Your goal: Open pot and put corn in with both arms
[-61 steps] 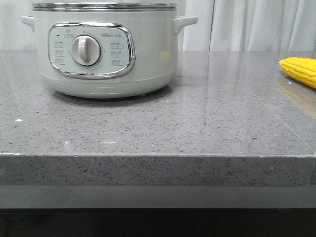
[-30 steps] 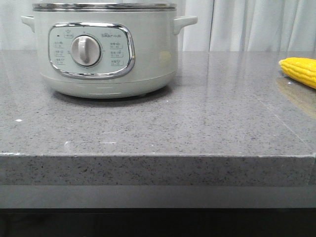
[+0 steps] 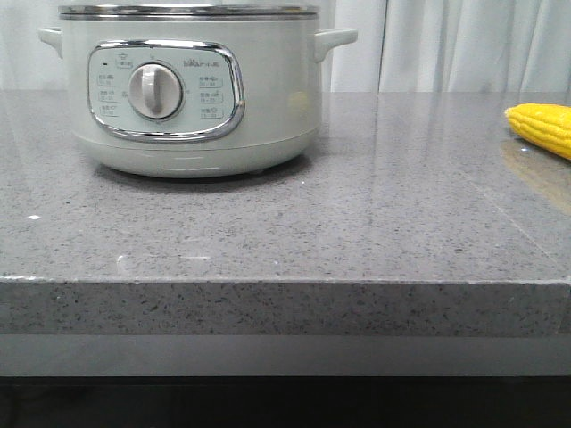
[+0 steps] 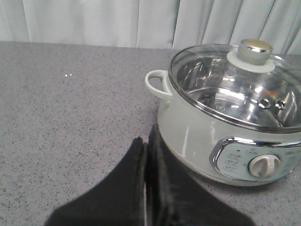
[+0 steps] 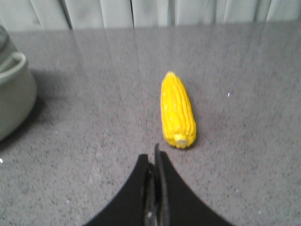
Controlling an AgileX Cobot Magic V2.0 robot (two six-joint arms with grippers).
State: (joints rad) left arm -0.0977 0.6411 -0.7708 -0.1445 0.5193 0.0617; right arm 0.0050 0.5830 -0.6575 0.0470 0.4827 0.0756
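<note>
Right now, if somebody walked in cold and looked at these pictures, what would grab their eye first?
Probably the pale mint electric cooker, big at the left back of the grey stone countertop, its glass lid on and the steel inside showing through. Next, the bright yellow corn cob, lying alone far to the right. Both claws, left and right, are shut and empty, each short of its target.
</note>
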